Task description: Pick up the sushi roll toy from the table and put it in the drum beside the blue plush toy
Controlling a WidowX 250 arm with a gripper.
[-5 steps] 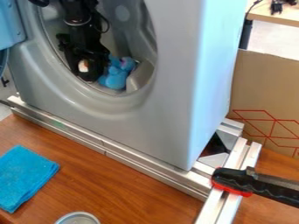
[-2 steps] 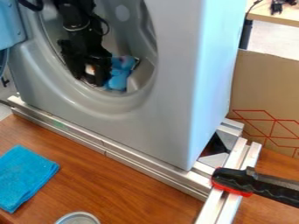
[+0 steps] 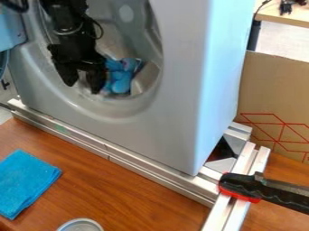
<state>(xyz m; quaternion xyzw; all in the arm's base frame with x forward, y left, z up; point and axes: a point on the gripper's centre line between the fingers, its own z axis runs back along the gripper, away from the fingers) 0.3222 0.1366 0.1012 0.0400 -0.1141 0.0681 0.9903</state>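
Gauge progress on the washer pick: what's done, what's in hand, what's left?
Done: the gripper looks to be inside the washer's round opening, next to the blue plush toy.
In hand: nothing; its fingers are apart, with no toy between them. Can't tell whether one touches it.
Left: likely the grip itself, since the toy lies low in the opening, ungrasped.

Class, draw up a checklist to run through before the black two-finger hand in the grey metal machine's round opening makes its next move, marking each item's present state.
1. Hand open: ok.
2. Space between its fingers free: ok.
3. Rounded blue toy between the fingers: not ok, it lies beside them.
4. Hand clear of the toy: cannot tell.
5. Flat blue cloth outside the machine: ok.
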